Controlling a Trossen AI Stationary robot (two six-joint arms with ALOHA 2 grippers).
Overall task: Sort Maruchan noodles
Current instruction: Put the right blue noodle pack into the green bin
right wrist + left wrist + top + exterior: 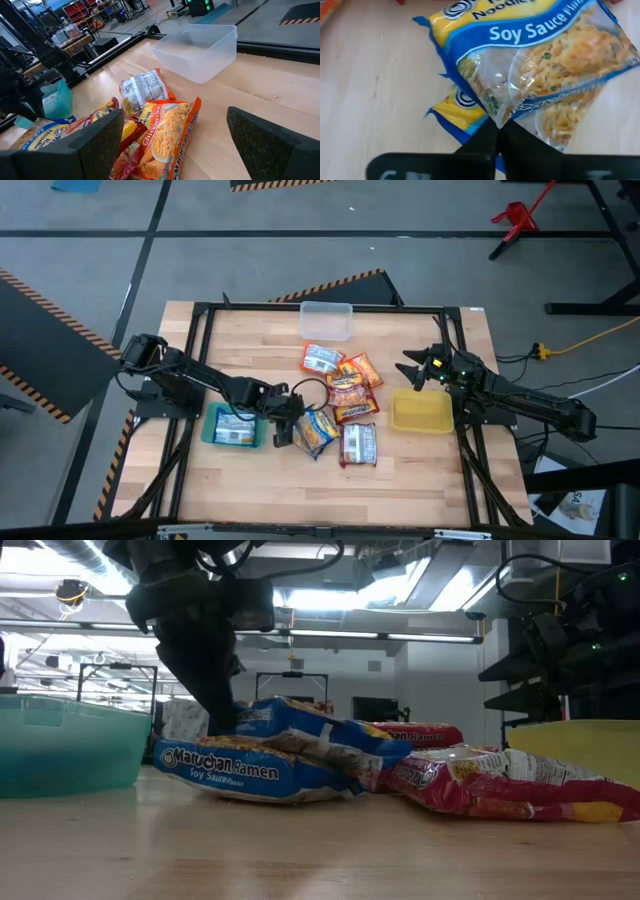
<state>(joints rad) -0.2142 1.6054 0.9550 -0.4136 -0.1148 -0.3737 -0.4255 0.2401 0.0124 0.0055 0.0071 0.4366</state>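
Observation:
Two blue-and-yellow Maruchan noodle packets (318, 430) lie stacked at mid-table; the upper "Soy Sauce" one (545, 55) is partly over the lower one (455, 107). My left gripper (499, 134) is shut on the upper packet, right of a teal bin (212, 432) that holds one packet (236, 430). Orange-red packets (347, 390) and dark red-and-white ones (322, 358) (358, 445) lie to the right. My right gripper (415, 370) hovers open above the yellow bin's (421, 415) far edge. My left gripper pinches the left end of the upper blue-and-yellow packet (496, 114), at its crinkled clear part, between its two fingertips. The fingers slant down from the table's left side. The packet is over the lower packet, clear of the table.
A clear bin (326, 320) stands at the table's far middle. The wooden table (250, 500) shows bare wood along its near edge. A dark red-and-white packet (500, 785) lies right of the blue pair in the low view.

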